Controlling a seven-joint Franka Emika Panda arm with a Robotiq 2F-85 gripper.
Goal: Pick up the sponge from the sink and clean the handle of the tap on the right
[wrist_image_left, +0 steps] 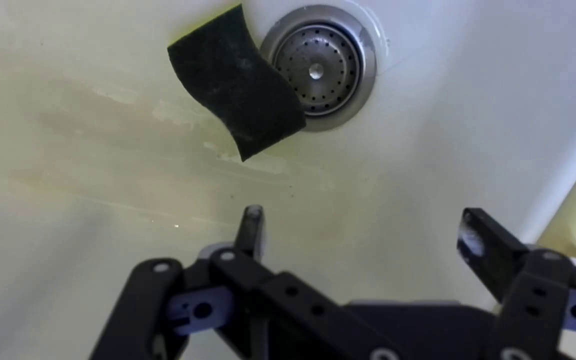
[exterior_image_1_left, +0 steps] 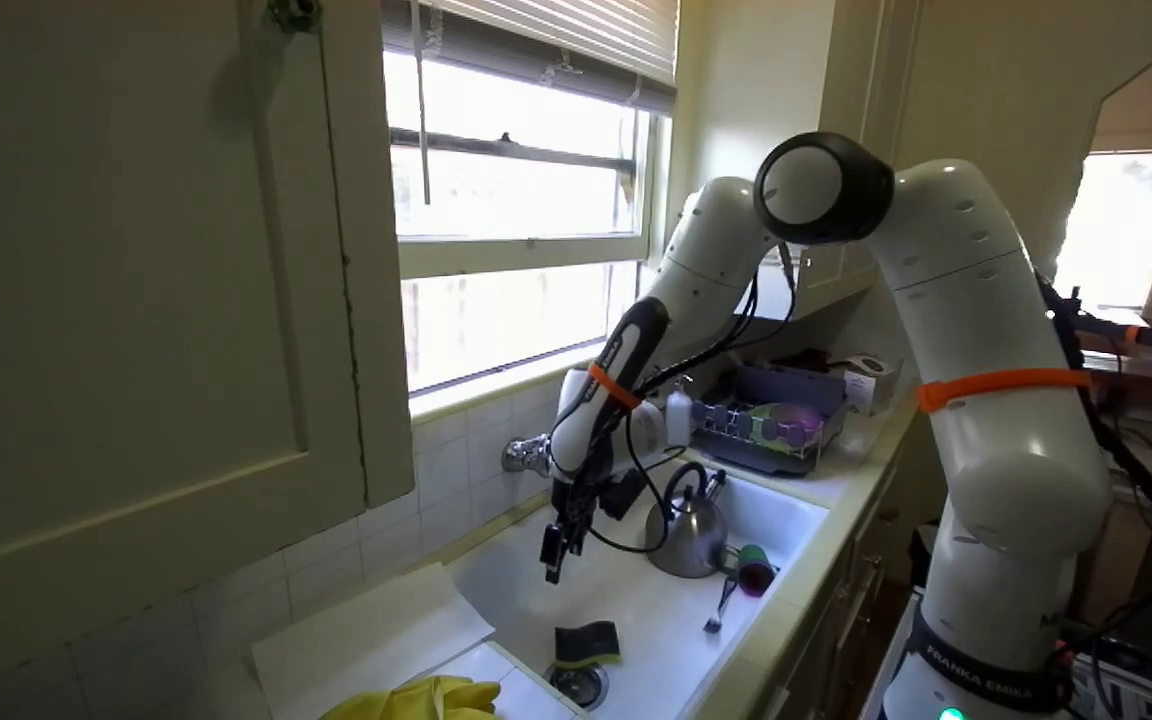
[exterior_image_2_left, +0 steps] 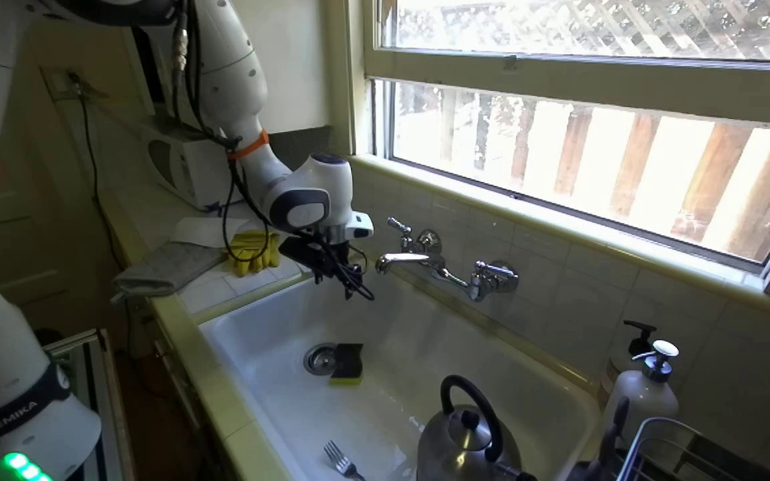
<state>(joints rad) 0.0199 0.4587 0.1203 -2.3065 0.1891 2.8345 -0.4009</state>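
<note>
A dark sponge with a yellow-green underside lies on the sink floor, in both exterior views (exterior_image_1_left: 586, 645) (exterior_image_2_left: 348, 361). In the wrist view the sponge (wrist_image_left: 238, 85) is at upper left and overlaps the rim of the metal drain (wrist_image_left: 316, 70). The white sink (exterior_image_2_left: 265, 347) has a chrome tap on the wall behind it. In an exterior view its right handle (exterior_image_2_left: 492, 278), left handle (exterior_image_2_left: 402, 227) and spout (exterior_image_2_left: 402, 260) show. My gripper (wrist_image_left: 361, 212) is open and empty, its fingers wide apart. It hangs above the sink (exterior_image_1_left: 552, 565), higher than the sponge and apart from it.
A steel kettle (exterior_image_1_left: 691, 535), a fork (exterior_image_1_left: 721, 607) and a cup (exterior_image_1_left: 754, 570) are in the sink. Yellow gloves (exterior_image_2_left: 251, 250) and a grey cloth (exterior_image_2_left: 171, 267) lie on the counter. Soap bottles (exterior_image_2_left: 642, 394) and a dish rack (exterior_image_1_left: 766, 420) stand at the opposite end.
</note>
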